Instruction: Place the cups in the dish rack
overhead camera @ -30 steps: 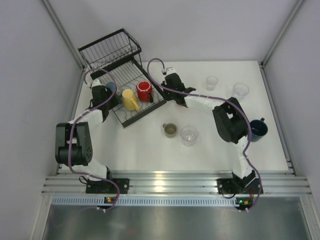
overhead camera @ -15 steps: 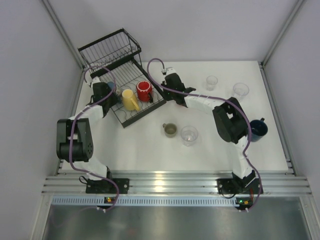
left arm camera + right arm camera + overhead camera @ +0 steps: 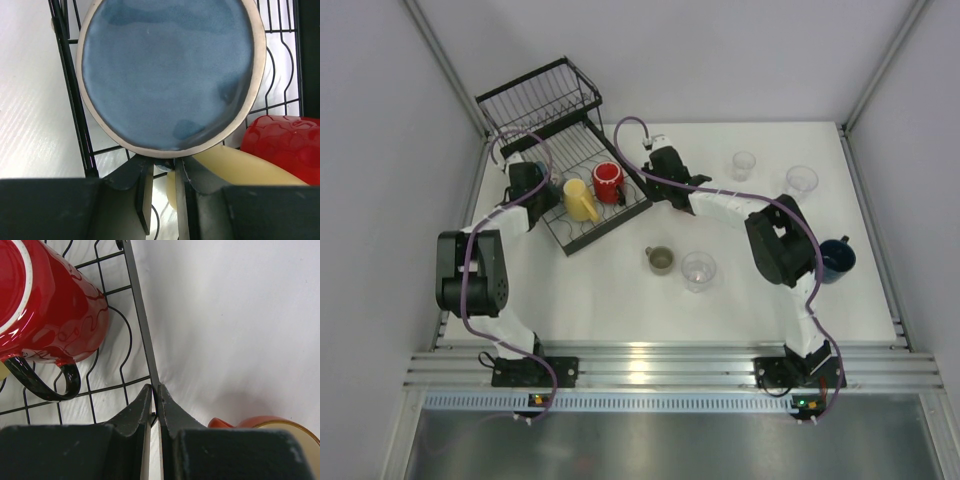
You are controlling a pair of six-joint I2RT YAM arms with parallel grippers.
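The black wire dish rack stands at the far left, with a yellow mug and a red mug lying in its low tray. My left gripper is over the tray's left side, shut on the handle of a blue mug whose base faces the wrist camera. My right gripper is shut on the tray's right edge wire. An orange-red mug sits on the table just right of it. An olive-grey mug, a dark blue mug and three clear tumblers stand on the table.
Two of the tumblers stand at the far right. White walls with metal posts close in the table on the left, back and right. The right arm's elbow rises beside the dark blue mug.
My left gripper has moved a little farther over the rack tray with the blue mug in it. The right arm has not moved.
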